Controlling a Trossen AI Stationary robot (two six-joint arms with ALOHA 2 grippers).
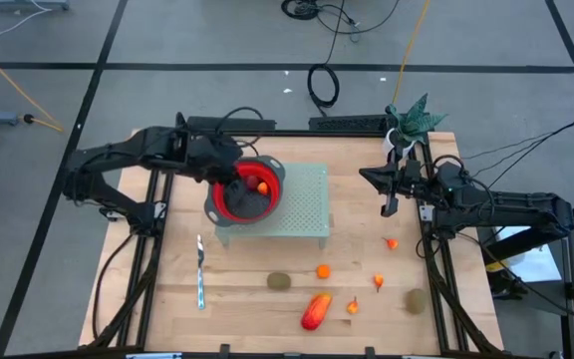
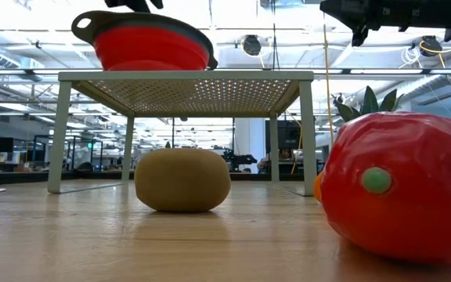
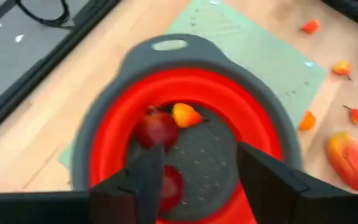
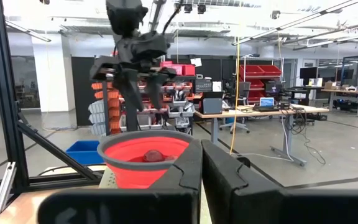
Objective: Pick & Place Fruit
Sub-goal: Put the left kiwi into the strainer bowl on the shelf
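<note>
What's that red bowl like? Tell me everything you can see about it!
The red bowl is round, soft-looking red with a grey rim and a grey handle tab. Its bottom is grey with tiny holes, like a strainer. It sits upright on the pale green perforated stand, near one end. Inside lie dark-red round fruits and a small orange piece. The left gripper hovers open above it.
</note>
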